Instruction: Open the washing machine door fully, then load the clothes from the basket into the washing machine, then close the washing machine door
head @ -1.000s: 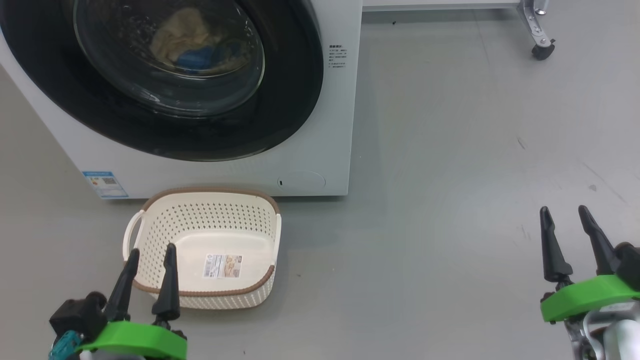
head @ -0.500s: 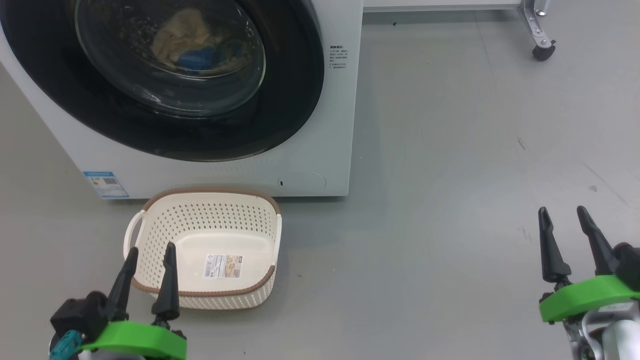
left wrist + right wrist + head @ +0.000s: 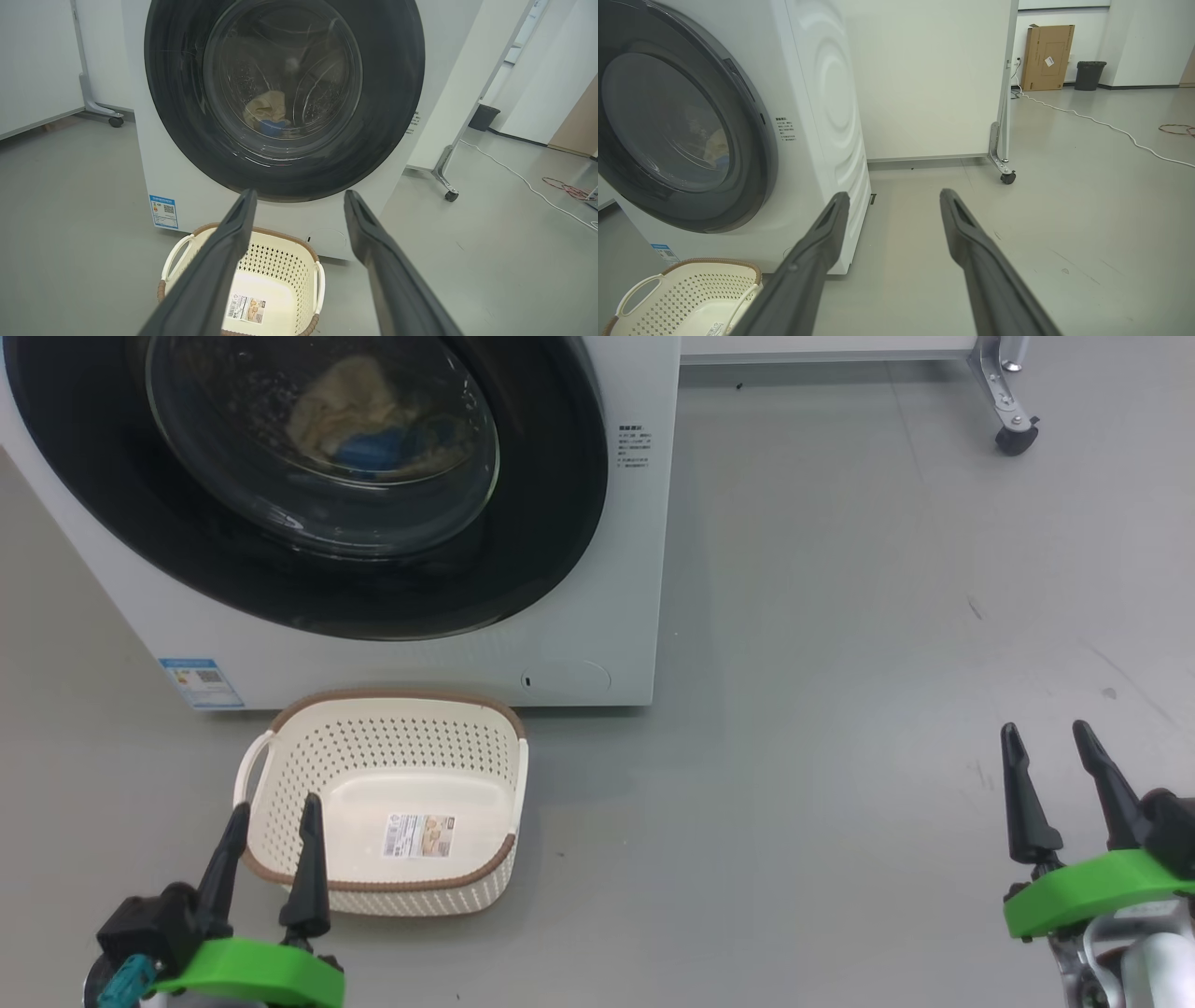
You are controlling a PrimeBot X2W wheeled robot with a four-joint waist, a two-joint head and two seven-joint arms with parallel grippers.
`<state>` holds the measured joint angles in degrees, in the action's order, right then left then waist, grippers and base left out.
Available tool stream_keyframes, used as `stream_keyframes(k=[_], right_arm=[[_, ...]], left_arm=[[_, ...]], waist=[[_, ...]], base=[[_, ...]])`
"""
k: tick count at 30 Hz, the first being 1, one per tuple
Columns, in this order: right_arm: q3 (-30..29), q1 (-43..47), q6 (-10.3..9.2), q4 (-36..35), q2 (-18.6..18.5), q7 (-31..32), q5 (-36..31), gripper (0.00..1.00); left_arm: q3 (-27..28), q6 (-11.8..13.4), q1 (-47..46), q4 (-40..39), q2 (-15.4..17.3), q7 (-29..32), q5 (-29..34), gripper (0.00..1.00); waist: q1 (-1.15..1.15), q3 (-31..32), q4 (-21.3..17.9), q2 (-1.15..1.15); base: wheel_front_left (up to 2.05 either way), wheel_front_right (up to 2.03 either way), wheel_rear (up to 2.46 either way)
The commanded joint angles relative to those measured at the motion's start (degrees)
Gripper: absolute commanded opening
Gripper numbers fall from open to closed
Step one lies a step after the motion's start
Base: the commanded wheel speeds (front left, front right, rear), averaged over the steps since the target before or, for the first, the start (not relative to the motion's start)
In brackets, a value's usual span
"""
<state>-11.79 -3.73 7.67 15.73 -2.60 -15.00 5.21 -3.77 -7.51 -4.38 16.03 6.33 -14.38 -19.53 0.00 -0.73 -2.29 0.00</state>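
1. Now, the left gripper (image 3: 274, 807) sits at the lower left of the head view. Its two dark fingers point up and stand spread with nothing between them. Their tips overlap the near left corner of the basket (image 3: 392, 747); whether they hang over it or stop just short I cannot tell.
2. The right gripper (image 3: 1045, 728) sits at the lower right, well apart from the basket. Its fingers are likewise parted and hold nothing, above bare grey floor (image 3: 840, 616).
3. In the left wrist view that arm's fingers aim from low down at the washing machine door (image 3: 392, 93). The right wrist view looks past the front corner of the washing machine (image 3: 822, 93) toward a wheeled partition (image 3: 924, 84).
4. The door lies flush against the machine's front, shut. The clothes (image 3: 350, 411) lie inside the drum, behind the glass.
5. The basket stands on the floor just in front of the machine, below the door, and its bottom shows a sticker (image 3: 419, 835).
6. Cut off: the head view's upper and left edges clip the door. Both arms run out of the bottom edge just past their green mounts (image 3: 252, 975). In the right wrist view the basket is clipped at the lower left corner.
7. Hard to make out: the clothes read as a dim pale-yellow lump with a blue patch, and any print is lost in the dark glass and its reflections. The printed text (image 3: 635, 448) on the machine's front and the blue label (image 3: 201, 683) are too small to read.
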Motion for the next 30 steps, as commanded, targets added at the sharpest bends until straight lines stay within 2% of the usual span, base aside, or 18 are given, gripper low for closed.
stream_keyframes(k=[1,30], right_arm=[[1.39,-2.27,-0.19,-1.67,-0.28,0.00,0.25,1.00],[1.97,-2.16,-0.19,-1.58,-0.28,0.00,-0.49,1.00]], left_arm=[[2.48,0.02,-1.68,-1.54,0.78,-0.62,1.27,1.00],[5.25,0.02,-1.21,-0.21,-0.87,-0.62,3.65,1.00]], waist=[[0.00,0.03,0.01,0.00],[0.00,0.44,-0.06,0.00]], base=[[0.00,0.00,0.00],[0.00,0.00,0.00]])
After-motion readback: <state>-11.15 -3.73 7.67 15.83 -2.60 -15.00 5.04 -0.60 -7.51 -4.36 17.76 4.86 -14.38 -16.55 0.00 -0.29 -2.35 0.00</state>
